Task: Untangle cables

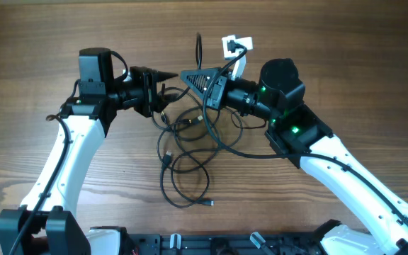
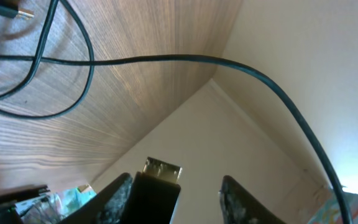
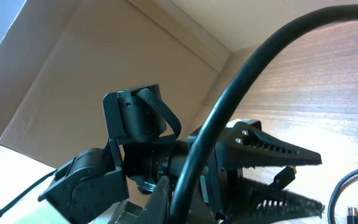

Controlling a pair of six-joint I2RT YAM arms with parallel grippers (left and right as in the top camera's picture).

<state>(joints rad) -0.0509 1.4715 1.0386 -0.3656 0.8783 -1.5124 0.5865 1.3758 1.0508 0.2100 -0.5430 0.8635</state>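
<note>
— How do the fingers of the left gripper [image 2: 176, 180] stand?

— Partly apart, not clamped. A black plug [image 2: 157, 190] with a metal tip sits between them. It rests against one finger [image 2: 118, 196], and a gap shows between it and the other finger [image 2: 241, 200].

— Anything else near those fingers?

— A thin cord [image 2: 166, 58] arcs across ahead of the fingertips, apart from them. I cannot tell where it ends.

— And the right gripper [image 1: 188, 75]?

— Clenched. In its wrist view a black strand [image 3: 229, 106] rises from between the closed fingers at the bottom edge and bends away to the right. From overhead its tip points at the left gripper's tips, and the two are near each other, almost tip to tip.

— Where are the cables [image 1: 190, 138]?

— In loose, overlapping loops on the wooden table [image 1: 346, 42]. They start just under both pairs of fingertips and spread from there toward the robot's base. Several strands climb from the heap up to the fingers. One small end connector [image 1: 210, 204] lies at the far rim of the loops, well apart from either gripper.
</note>
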